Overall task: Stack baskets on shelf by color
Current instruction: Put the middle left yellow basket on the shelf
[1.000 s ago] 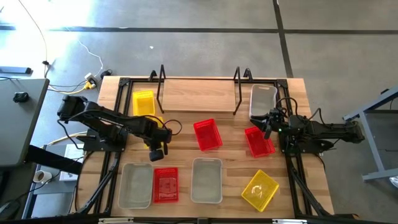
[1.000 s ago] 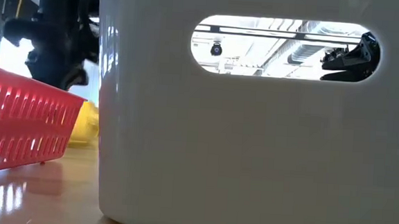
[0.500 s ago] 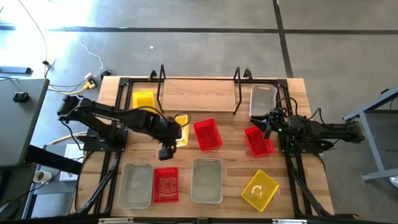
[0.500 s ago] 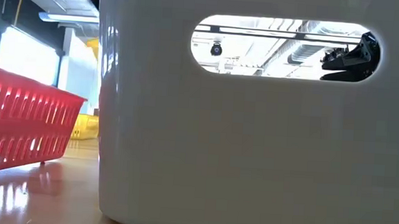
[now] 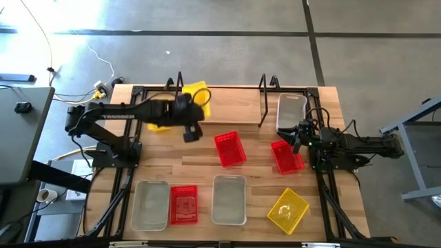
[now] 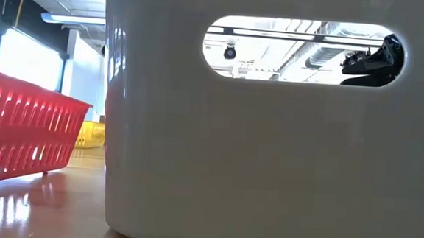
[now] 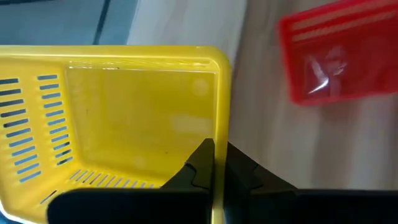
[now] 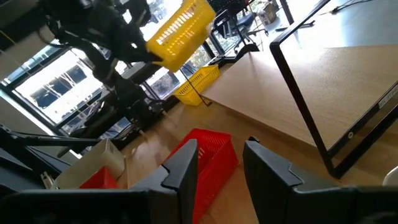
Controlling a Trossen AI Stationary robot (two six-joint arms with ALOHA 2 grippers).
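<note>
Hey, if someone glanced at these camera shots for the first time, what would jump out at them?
Most striking is the yellow basket held in the air by the left pincer, shut on its rim, above the shelf at the table's far edge. Next come the bright red baskets mid-table, and the right pincer waiting open by another red one.

Yellow baskets: three. One is held up in the left gripper [image 7: 210,167], one yellow basket [image 5: 157,116] sits behind that arm, one yellow basket [image 5: 287,209] lies at the bench's [image 5: 227,110] near right.
Red baskets: three. One red basket [image 5: 229,149] in the middle, one red basket [image 5: 286,157] by the right gripper [image 5: 296,138], one red basket [image 5: 183,204] in the near row.
Grey-white baskets: three. One grey basket [image 5: 150,205] near left, one grey basket [image 5: 229,200] near middle, one grey basket [image 5: 291,110] far right.
Baskets in all: nine.
Shelf [image 5: 263,96]: one.
Robot arms: two.
Grippers: two.
</note>
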